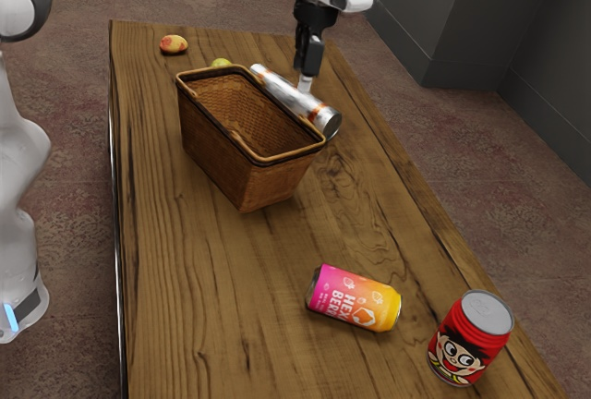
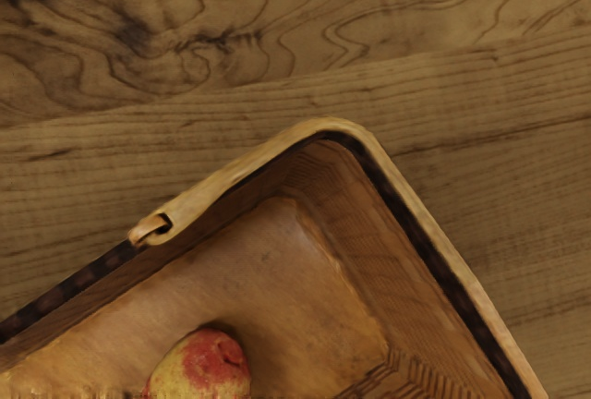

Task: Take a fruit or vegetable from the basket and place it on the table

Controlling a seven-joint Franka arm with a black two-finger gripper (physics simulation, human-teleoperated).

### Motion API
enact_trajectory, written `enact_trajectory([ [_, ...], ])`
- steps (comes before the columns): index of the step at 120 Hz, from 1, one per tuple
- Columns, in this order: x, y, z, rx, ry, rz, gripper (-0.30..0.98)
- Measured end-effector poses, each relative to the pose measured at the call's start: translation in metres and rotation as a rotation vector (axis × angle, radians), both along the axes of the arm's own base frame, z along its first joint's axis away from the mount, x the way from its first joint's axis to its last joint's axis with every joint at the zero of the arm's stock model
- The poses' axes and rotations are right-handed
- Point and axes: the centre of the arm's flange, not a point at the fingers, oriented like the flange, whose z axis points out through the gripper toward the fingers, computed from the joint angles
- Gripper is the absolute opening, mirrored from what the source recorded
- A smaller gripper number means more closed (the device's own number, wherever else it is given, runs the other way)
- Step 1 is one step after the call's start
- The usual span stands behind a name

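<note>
My gripper (image 1: pixel 306 83) points down beyond the basket's long side, in front of or over a silver cylinder in the exterior view; its height is hard to judge. The brown wicker basket (image 1: pixel 249 182) stands upright on the wooden table (image 1: pixel 212 279). In the wrist view the basket's rim (image 2: pixel 429 242) makes a corner, and a red and yellow fruit (image 2: pixel 205 364) lies on the basket floor, cut by the picture's lower edge. A similar red and yellow fruit (image 1: pixel 173 44) rests on the table near its far end. The gripper holds nothing.
The silver cylinder (image 1: pixel 288 96) lies along the basket's side. A yellow-green round thing (image 1: pixel 221 63) is partly hidden behind the basket. Toward the exterior view's bottom, a pink and yellow can (image 1: pixel 355 298) lies on its side and a red can (image 1: pixel 469 339) stands near the table edge.
</note>
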Motion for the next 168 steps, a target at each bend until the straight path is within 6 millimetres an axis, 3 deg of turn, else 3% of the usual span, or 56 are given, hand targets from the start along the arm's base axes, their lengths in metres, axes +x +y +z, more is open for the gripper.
enact_trajectory([
  [10,-0.009,0.047,-0.009,-0.017,-0.001,0.071,0.69],
  [15,-0.027,0.063,-0.009,-0.039,-0.016,0.080,0.69],
  [27,-0.047,0.084,-0.021,-0.061,-0.030,0.086,0.69],
  [41,-0.052,0.081,-0.044,-0.066,-0.021,0.066,0.69],
  [68,-0.050,0.082,-0.061,-0.031,-0.005,0.131,0.69],
  [80,-0.072,0.087,-0.066,-0.065,-0.014,0.156,0.69],
  [92,-0.082,0.077,-0.080,-0.069,-0.005,0.158,0.69],
  [102,-0.083,0.060,-0.091,-0.046,0.006,0.151,0.69],
  [132,-0.076,0.048,-0.100,-0.007,-0.009,0.202,0.69],
  [158,-0.075,0.074,-0.106,0.024,-0.029,0.288,0.69],
  [168,-0.072,0.064,-0.116,0.025,-0.024,0.280,0.69],
])
